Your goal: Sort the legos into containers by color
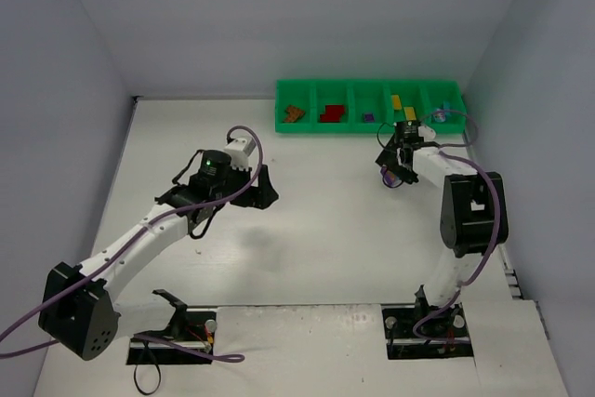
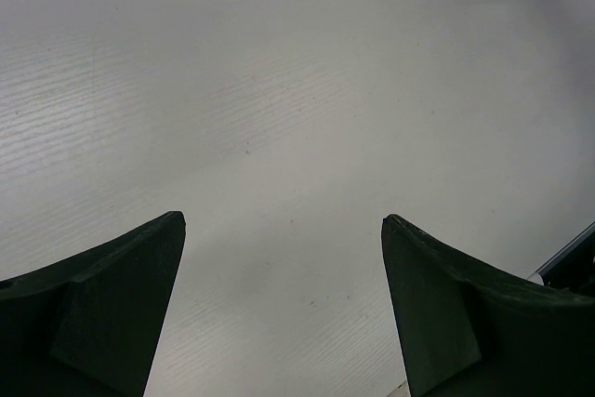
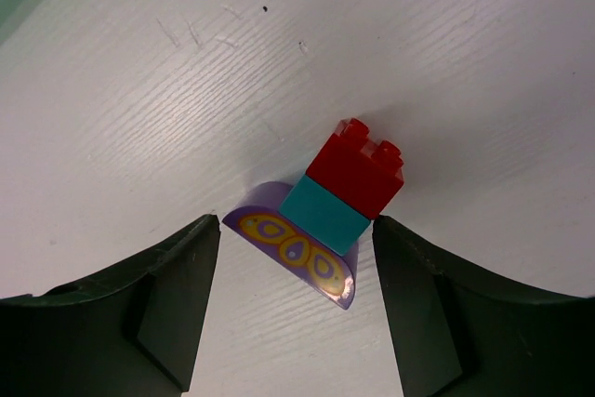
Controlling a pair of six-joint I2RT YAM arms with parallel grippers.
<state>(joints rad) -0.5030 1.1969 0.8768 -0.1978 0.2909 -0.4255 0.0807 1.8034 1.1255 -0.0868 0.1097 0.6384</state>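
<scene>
1. The stack [image 3: 325, 216], red on teal on purple, sits low centre in the right wrist view, short of the tray [image 1: 307, 130].
2. Straddling it is the right gripper [image 3: 296, 222], jaws half-wide, probably to lift it. Whether they pinch it, I can't tell.
3. Over left, the left gripper [image 2: 284, 218] hangs wide open and empty.
4. White wood-grain table [image 1: 307, 230], pale walls.

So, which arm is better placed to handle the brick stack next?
Right. The right gripper has the stack between its fingers, near the tray. The left gripper hangs open over the table, farther off.
</scene>
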